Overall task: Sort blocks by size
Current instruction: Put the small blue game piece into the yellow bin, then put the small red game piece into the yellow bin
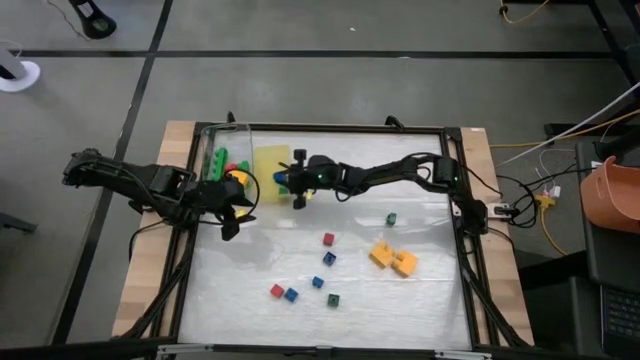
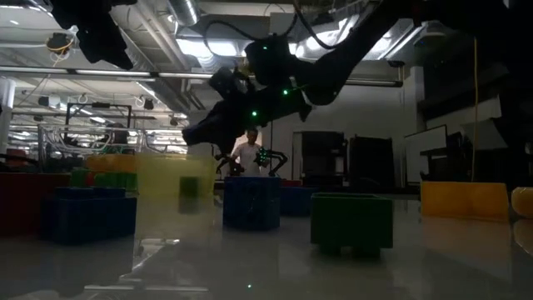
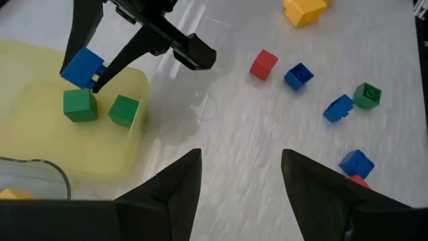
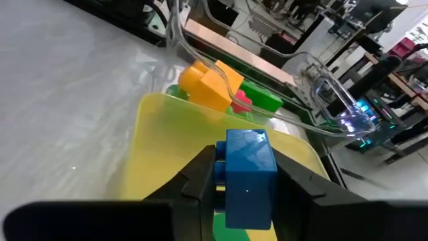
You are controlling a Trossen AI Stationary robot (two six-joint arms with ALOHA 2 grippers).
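Right gripper (image 4: 244,184) grasping blue block (image 4: 249,175) directly above yellow tray (image 4: 160,144), green blocks (image 3: 80,106) beneath; left gripper (image 3: 241,177) released nearby.

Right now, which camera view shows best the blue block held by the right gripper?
The right wrist view: the blue block fills the frame between the fingers. The left wrist view shows it small above the yellow tray; the high and low views barely show it.

Blue cube (image 3: 83,67) between dark fingers of right gripper (image 3: 90,79), over translucent yellow tray (image 3: 40,144) carrying 2 green cubes (image 3: 80,106). On the glossy white table (image 3: 221,127): red cube (image 3: 263,64), blue bricks (image 3: 298,75), green cube (image 3: 368,95), orange bricks (image 1: 393,258). Clear container (image 4: 294,100) shows orange, green and red bricks.
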